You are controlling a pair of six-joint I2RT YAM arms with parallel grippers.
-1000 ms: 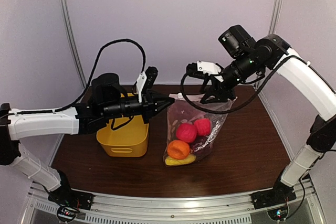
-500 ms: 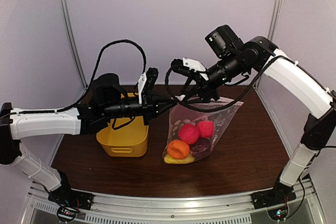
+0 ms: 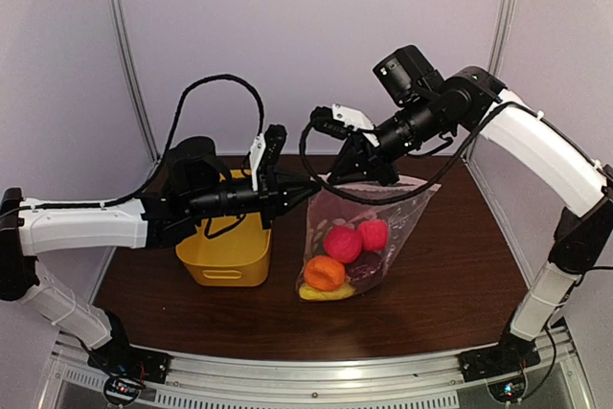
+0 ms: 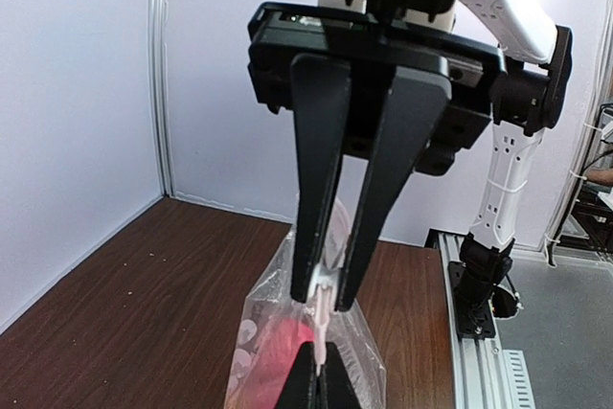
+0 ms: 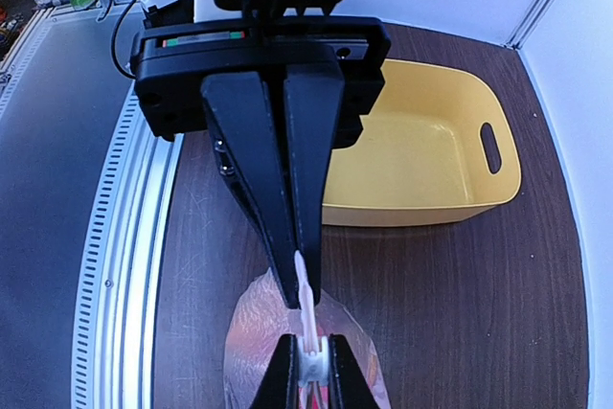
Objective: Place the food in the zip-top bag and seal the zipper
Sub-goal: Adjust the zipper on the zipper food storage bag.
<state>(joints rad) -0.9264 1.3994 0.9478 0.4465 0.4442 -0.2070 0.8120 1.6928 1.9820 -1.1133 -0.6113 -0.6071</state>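
The right gripper [image 3: 332, 177] has swung in from 3 o'clock since a second ago and now pinches the zipper [image 5: 305, 318], tip-to-tip with the left gripper [image 3: 312, 186], also clamped on it. The bag [image 3: 383, 203] hangs at 3 o'clock of the basket [image 3: 225, 265], with the food [image 3: 343, 244] in its bottom.

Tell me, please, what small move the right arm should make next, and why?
Probably slide the right gripper along the zipper, away from the left gripper: both pinch the mouth of the zip-top bag side by side, with the food inside.
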